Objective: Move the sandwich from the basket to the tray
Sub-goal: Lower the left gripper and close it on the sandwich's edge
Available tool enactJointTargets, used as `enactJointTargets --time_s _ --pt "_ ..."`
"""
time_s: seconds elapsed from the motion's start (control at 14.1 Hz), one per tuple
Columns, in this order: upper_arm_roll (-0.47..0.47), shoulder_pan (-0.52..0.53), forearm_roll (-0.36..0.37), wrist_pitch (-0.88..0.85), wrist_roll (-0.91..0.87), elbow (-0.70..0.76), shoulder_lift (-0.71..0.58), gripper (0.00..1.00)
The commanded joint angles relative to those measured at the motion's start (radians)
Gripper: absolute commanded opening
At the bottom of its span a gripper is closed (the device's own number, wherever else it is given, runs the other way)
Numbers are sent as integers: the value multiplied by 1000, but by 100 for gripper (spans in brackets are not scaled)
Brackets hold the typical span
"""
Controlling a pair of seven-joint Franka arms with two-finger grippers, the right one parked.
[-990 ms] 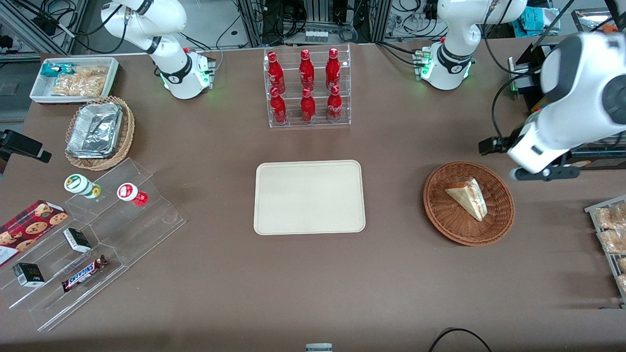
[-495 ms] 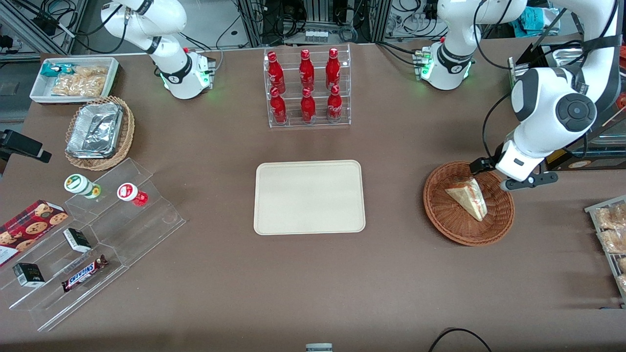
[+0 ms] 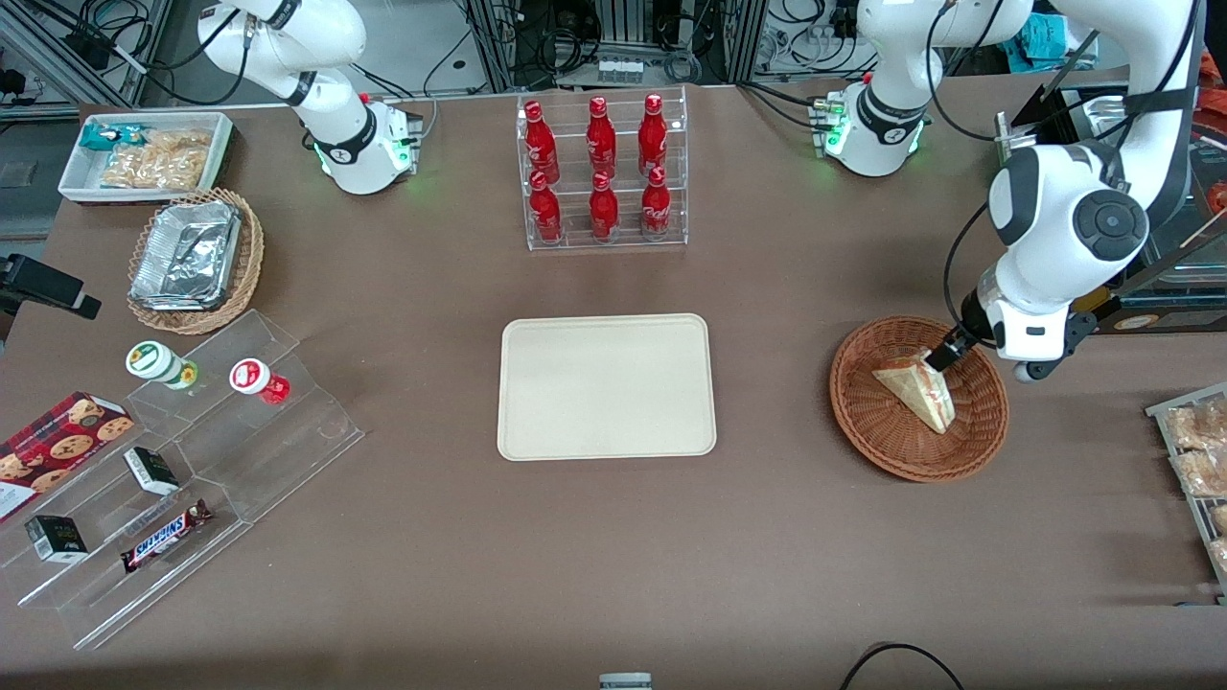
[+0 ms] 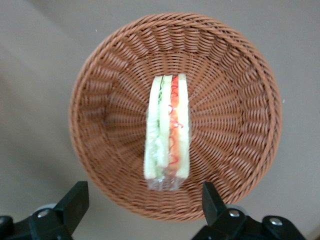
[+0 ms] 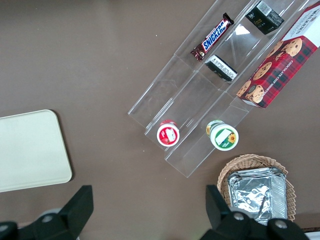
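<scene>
The sandwich [image 3: 915, 393], a pale bread wedge in clear wrap, lies in the round reddish-brown wicker basket [image 3: 863, 431] toward the working arm's end of the table. In the left wrist view the sandwich [image 4: 167, 127] shows its red and green filling at the cut edge, resting in the middle of the basket [image 4: 235, 115]. My gripper [image 3: 949, 356] hangs above the basket's rim, farther from the front camera than the sandwich. It is open [image 4: 144, 202], its fingers spread wider than the wedge, with nothing between them. The cream tray [image 3: 606, 386] lies bare at the table's middle.
An acrylic rack of red bottles [image 3: 602, 172] stands farther from the front camera than the tray. A wire rack of pastries [image 3: 1198, 460] sits at the working arm's table edge. Acrylic steps with snacks [image 3: 182, 470] and a foil-tray basket [image 3: 195, 259] lie toward the parked arm's end.
My arm has come down almost straight, turning the gripper and bringing it over the basket's rim close to the sandwich. The sandwich and basket have not moved.
</scene>
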Motion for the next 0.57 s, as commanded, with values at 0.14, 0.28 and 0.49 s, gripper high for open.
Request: enactJointTargets --time_s 0.14,0.28,0.49 --pt "-6 4 -23 71 -65 -3 72 100" --pt "-6 2 -26 140 -95 -2 121 100" --pt "-8 1 -43 213 -122 -2 194 100"
